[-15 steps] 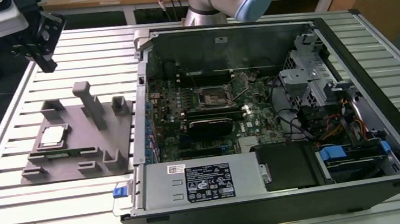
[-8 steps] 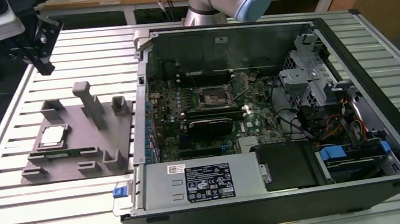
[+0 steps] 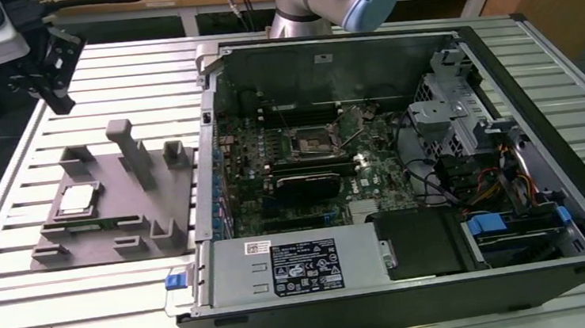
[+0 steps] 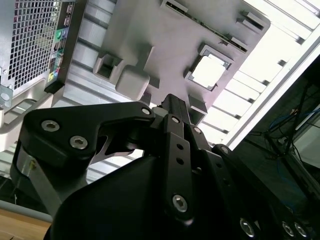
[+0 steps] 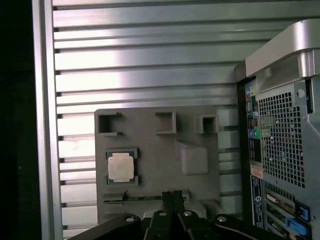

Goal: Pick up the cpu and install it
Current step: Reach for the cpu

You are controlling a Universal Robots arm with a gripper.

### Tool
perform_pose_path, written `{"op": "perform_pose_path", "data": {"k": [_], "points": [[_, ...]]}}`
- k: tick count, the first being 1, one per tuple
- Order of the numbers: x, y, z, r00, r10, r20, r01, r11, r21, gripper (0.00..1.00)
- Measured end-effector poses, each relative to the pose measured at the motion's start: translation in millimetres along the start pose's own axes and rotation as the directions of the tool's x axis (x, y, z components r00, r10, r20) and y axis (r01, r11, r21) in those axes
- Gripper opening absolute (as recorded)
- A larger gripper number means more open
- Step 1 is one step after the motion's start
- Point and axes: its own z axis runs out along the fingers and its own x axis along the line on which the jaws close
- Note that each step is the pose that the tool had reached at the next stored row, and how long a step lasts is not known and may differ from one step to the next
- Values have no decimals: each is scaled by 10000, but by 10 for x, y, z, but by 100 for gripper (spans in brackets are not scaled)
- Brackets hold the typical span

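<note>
My claw [image 5: 172,196] hangs above the table [image 3: 126,75] with its fingers pinched narrow and nothing between them, near the grey tray [image 5: 160,150] but not touching it. The cpu [image 5: 121,166] lies lid-up in its own square pocket of that tray, which keeps it squared and open to a reach from above. Beside the tray, the computer case [image 3: 538,63] lies open on its side, so the socket [image 3: 309,140] faces upward.

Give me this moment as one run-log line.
pincer: shut, empty | cpu: in grey tray pocket, not yet picked | computer case: side open
</note>
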Motion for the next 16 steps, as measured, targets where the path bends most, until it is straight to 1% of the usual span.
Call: {"op": "perform_pose_path", "data": {"k": [9,16], "points": [[95,-9,45,10000,0,3,0,10000,19,11],[181,-17,98,10000,-1,4,1,10000,37,11]]}}
